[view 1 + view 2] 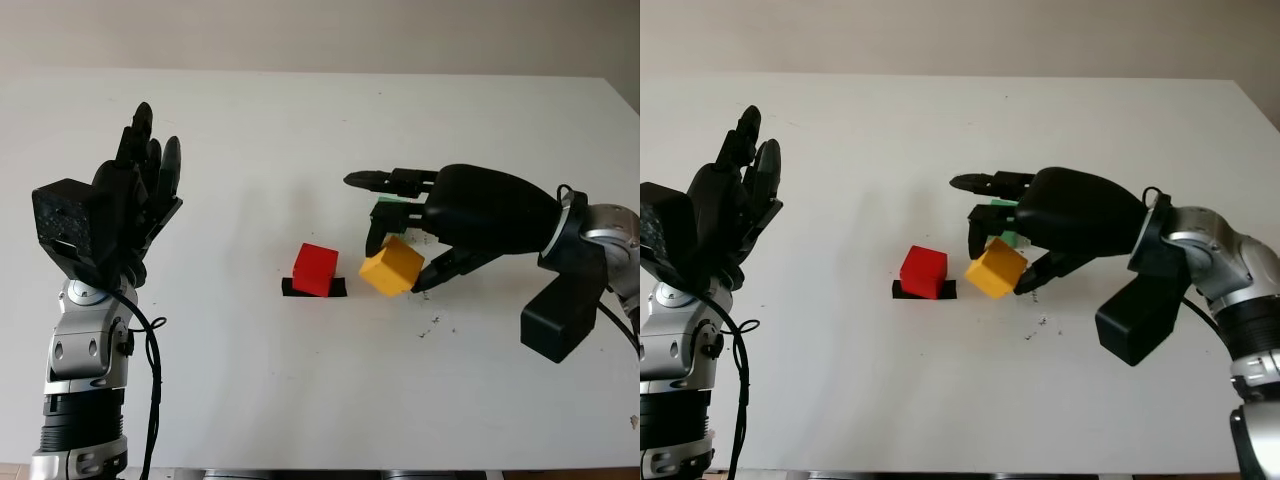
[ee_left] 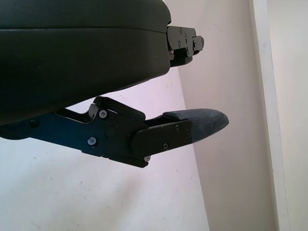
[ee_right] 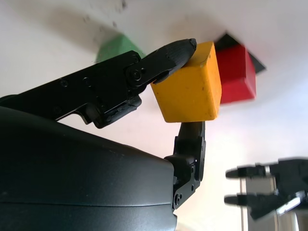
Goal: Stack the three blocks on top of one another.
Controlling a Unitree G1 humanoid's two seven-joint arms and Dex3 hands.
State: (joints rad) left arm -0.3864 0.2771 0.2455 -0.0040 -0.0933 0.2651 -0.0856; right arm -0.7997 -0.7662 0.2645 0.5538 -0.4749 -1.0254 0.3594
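The right hand (image 1: 405, 262) pinches the yellow block (image 1: 392, 267), tilted and lifted off the desk (image 1: 300, 120). The red block (image 1: 315, 269) sits on its black patch (image 1: 313, 289) just to that hand's left, the likely destination. The green block (image 1: 388, 211) lies behind the fingers. The left hand (image 1: 140, 190) is open, raised well away.

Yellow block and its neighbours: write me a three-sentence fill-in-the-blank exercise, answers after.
1. The right robot hand grips the ____ block.
2. The red block sits on a ____ patch on the table.
3. The green block lies behind the ____ robot hand; the left robot hand is raised, open.

Answers: yellow; black; right
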